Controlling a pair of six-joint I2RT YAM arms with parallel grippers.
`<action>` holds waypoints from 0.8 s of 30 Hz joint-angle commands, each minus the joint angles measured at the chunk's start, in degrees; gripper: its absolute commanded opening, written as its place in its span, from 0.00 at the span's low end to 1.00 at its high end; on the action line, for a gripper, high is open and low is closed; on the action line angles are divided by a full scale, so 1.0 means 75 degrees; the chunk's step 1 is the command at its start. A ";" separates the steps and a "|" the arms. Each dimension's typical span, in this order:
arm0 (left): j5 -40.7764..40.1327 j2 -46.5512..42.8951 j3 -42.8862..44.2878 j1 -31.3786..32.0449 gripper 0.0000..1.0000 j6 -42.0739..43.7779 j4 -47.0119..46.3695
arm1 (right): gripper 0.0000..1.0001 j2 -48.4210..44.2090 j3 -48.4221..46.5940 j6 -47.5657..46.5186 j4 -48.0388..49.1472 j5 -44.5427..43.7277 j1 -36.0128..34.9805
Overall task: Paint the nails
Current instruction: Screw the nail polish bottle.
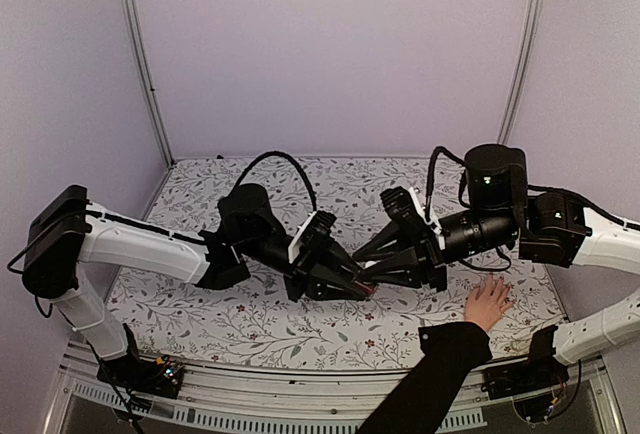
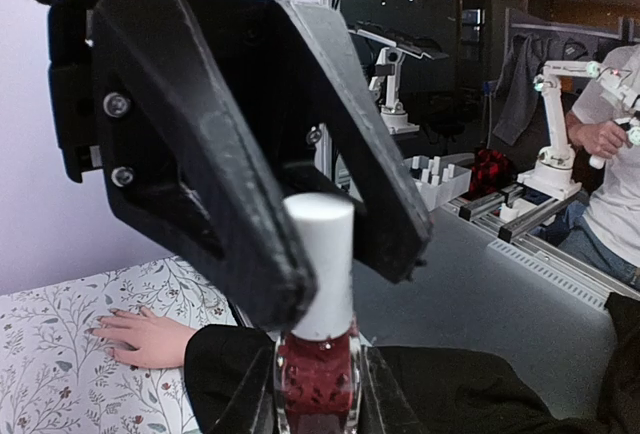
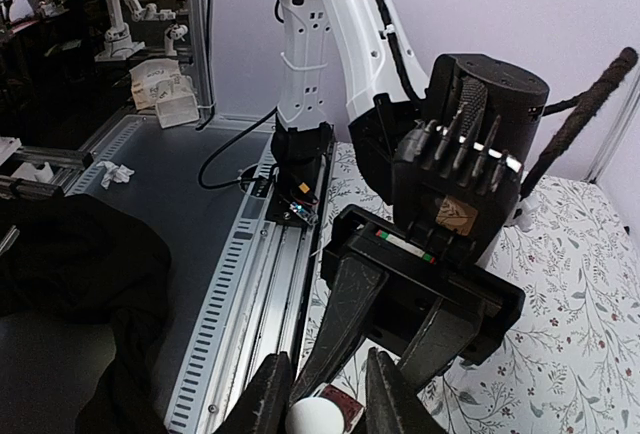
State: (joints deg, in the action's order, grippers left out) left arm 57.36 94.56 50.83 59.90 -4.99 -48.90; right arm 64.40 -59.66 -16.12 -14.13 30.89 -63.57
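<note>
With the left gripper (image 1: 350, 284) pinching the bottle (image 2: 318, 379) upright, the right gripper (image 3: 325, 399), straddling the cap (image 2: 322, 264) with grip I cannot tell, should clamp squarely, then twist off, away from the nails (image 2: 95, 331) resting on the table (image 1: 250, 324) nearby.

Nails (image 2: 97, 331): tiny, on the fingertips of a light-skinned human hand (image 1: 487, 304). The hand lies palm down, flat on the floral tabletop (image 1: 250, 319), with its fingers spread. In the top view it sits at about 4 o'clock on the tabletop, near the front edge, with the fingertips and nails pointing to roughly 12–1 o'clock. A black sleeve (image 1: 425, 384) runs back from the wrist toward 7 o'clock and off the near edge. In the left wrist view the fingers point to 9 o'clock. The nails face up and are too small to tell whether they are painted or bare.
</note>
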 commanded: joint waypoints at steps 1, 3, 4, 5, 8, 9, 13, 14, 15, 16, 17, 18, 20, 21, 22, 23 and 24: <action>0.0324 0.0102 0.0179 -0.0116 0.00 -0.0282 -0.0371 | 0.25 0.0124 -0.0172 -0.0204 -0.0132 0.0381 0.0006; 0.0354 0.0123 0.0181 -0.0121 0.00 -0.0332 -0.0427 | 0.20 0.0180 -0.0172 -0.0227 -0.0162 0.0389 0.0004; 0.0364 0.0120 0.0185 -0.0132 0.00 -0.0339 -0.0427 | 0.15 0.0216 -0.0188 -0.0229 -0.0181 0.0383 0.0003; 0.0352 0.0118 0.0173 -0.0123 0.00 -0.0344 -0.0449 | 0.10 0.0229 -0.0204 -0.0230 -0.0179 0.0391 0.0003; 0.0179 0.0079 0.0113 -0.0155 0.00 -0.0330 -0.0513 | 0.00 0.0255 -0.0253 -0.0221 -0.0190 0.0339 0.0003; -0.0023 0.0044 0.0048 -0.0189 0.00 -0.0336 -0.0590 | 0.00 0.0259 -0.0251 -0.0212 -0.0168 0.0273 0.0003; -0.0886 -0.0196 -0.0213 -0.0300 0.00 -0.0366 -0.0993 | 0.00 0.0335 -0.0196 -0.0044 0.0001 -0.0188 0.0005; -0.1149 -0.0271 -0.0250 -0.0312 0.00 -0.0305 -0.0961 | 0.00 0.0376 -0.0201 0.0005 0.0030 -0.0307 0.0004; -0.1394 -0.0339 -0.0283 -0.0317 0.00 -0.0239 -0.0932 | 0.00 0.0432 -0.0199 0.0049 0.0064 -0.0452 0.0003; -0.1624 -0.0401 -0.0329 -0.0332 0.00 -0.0181 -0.0919 | 0.00 0.0465 -0.0194 0.0120 0.0108 -0.0570 0.0006; -0.1858 -0.0459 -0.0368 -0.0332 0.00 -0.0127 -0.0918 | 0.00 0.0490 -0.0182 0.0151 0.0158 -0.0684 0.0010; -0.2045 -0.0508 -0.0407 -0.0337 0.00 -0.0070 -0.0890 | 0.00 0.0520 -0.0170 0.0193 0.0240 -0.0812 0.0007; -0.2369 -0.0591 -0.0453 -0.0336 0.00 0.0003 -0.0858 | 0.00 0.0530 -0.0114 0.0312 0.0418 -0.1094 0.0004; -0.2502 -0.0627 -0.0467 -0.0330 0.00 0.0028 -0.0866 | 0.00 0.0521 -0.0084 0.0357 0.0535 -0.1270 0.0009; -0.2657 -0.0647 -0.0476 -0.0323 0.00 0.0066 -0.0863 | 0.00 0.0513 -0.0033 0.0409 0.0664 -0.1503 0.0010; -0.2845 -0.0675 -0.0493 -0.0308 0.00 0.0106 -0.0871 | 0.00 0.0508 -0.0008 0.0520 0.0784 -0.1692 0.0007; -0.3043 -0.0684 -0.0481 -0.0269 0.00 0.0176 -0.0879 | 0.00 0.0507 0.0007 0.0552 0.0885 -0.1928 0.0013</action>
State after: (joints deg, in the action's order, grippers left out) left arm 45.32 91.77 46.61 57.93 -5.15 -52.31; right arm 66.85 -60.38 -14.70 -11.66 22.79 -62.92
